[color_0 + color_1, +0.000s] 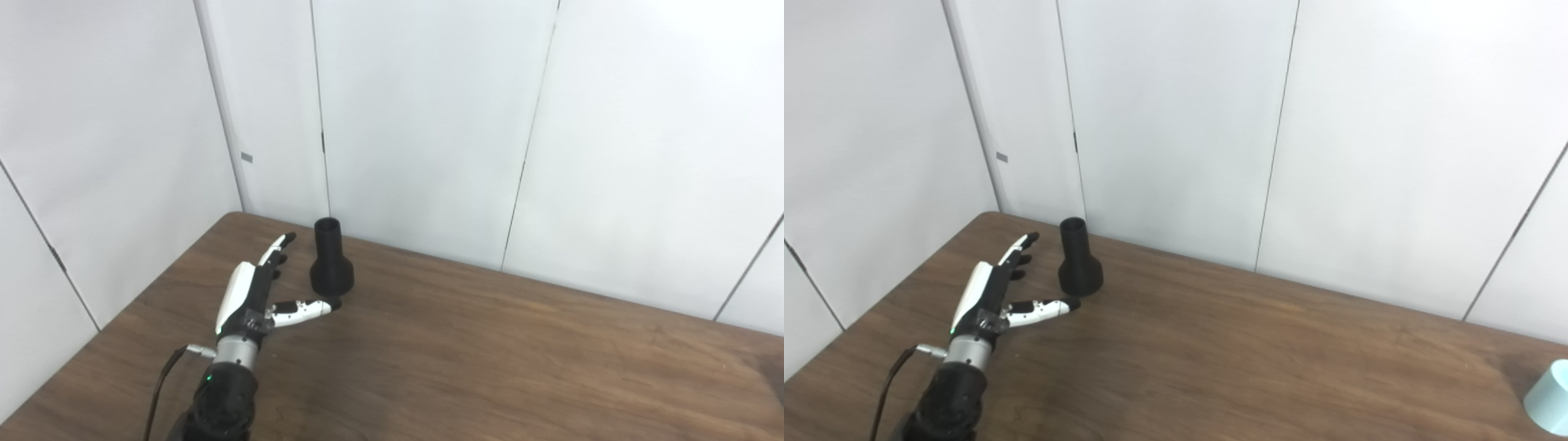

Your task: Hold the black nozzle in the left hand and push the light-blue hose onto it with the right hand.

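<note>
Approach step judged in hand. The black nozzle stands upright at centre left on the table, ungrasped. The left hand is spread empty just beside it. The light-blue hose is seen at lower right edge. Right hand unseen. Fingers must be closed around the nozzle next.

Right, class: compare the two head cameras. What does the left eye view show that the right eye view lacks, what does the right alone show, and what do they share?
Left eye view only: nothing distinct that I can find. Right eye view only: a light-blue cylindrical hose end at the table's right edge. Both: the black flared plastic nozzle standing upright on the brown wooden table, and the open left hand beside it, not holding it. The right hand appears in neither.
</note>
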You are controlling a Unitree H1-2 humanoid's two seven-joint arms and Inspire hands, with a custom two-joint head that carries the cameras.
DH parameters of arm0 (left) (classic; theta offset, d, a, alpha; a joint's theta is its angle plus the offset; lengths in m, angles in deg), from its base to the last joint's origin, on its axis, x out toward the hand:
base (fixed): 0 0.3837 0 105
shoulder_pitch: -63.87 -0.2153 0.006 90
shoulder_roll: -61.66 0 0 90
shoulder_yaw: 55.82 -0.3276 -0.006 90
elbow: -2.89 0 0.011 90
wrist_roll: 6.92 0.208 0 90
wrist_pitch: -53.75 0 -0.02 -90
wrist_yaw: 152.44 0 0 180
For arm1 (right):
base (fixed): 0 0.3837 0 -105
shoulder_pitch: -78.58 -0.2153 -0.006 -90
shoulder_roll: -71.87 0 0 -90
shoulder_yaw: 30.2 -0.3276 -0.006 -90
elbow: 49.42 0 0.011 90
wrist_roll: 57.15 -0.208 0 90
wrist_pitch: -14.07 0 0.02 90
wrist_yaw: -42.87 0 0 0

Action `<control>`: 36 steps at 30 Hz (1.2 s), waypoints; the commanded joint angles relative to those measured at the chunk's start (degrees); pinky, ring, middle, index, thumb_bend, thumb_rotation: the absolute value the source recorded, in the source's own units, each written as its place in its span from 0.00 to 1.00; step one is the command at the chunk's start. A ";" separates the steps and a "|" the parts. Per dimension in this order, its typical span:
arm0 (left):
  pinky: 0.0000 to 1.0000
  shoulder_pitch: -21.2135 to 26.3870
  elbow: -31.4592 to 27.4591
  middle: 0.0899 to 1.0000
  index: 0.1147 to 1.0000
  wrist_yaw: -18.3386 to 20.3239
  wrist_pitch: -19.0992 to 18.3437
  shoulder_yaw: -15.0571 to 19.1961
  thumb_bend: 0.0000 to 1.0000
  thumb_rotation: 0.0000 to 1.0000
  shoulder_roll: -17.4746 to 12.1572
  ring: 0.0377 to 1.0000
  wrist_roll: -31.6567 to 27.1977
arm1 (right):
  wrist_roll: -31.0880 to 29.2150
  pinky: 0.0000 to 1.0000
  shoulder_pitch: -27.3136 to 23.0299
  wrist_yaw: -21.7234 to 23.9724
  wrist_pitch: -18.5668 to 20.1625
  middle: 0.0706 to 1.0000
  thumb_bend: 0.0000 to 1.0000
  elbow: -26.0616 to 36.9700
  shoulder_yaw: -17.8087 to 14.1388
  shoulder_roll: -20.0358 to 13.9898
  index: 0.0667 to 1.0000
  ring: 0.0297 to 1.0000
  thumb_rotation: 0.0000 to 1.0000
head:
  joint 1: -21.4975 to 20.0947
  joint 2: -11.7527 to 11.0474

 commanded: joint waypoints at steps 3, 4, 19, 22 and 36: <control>0.79 3.73 2.94 0.92 0.90 -0.87 -1.33 -1.75 1.00 0.29 -3.50 0.89 4.69 | 0.39 0.93 1.74 0.03 -1.46 0.99 0.42 -2.46 0.29 0.00 1.00 0.98 0.83 | -0.13 0.24; 0.88 4.29 3.94 0.94 0.90 -0.63 -2.02 -2.30 1.00 0.32 -4.14 0.92 5.73 | 0.30 0.92 1.74 0.07 -1.34 0.98 0.42 -2.43 0.30 0.02 1.00 0.98 0.84 | -0.15 0.26; 1.00 10.12 15.17 0.97 0.88 -0.52 -5.71 -9.28 1.00 0.38 -10.67 1.00 14.25 | -0.10 0.90 1.58 0.26 -1.01 0.97 0.41 -2.09 0.34 0.03 1.00 0.97 0.85 | 0.61 2.07; 1.00 10.97 16.82 0.97 0.87 -1.12 -5.24 -9.91 1.00 0.37 -11.06 1.00 14.24 | -0.17 0.89 1.53 0.25 -0.93 0.97 0.39 -2.09 0.41 0.10 1.00 0.97 0.85 | 0.61 2.07; 1.00 15.93 21.93 0.95 0.84 -0.63 -5.07 -11.93 1.00 0.39 -10.27 1.00 13.08 | 0.05 0.83 1.66 0.30 -0.48 0.94 0.43 -1.69 0.52 -0.07 0.96 0.93 0.86 | 1.02 3.65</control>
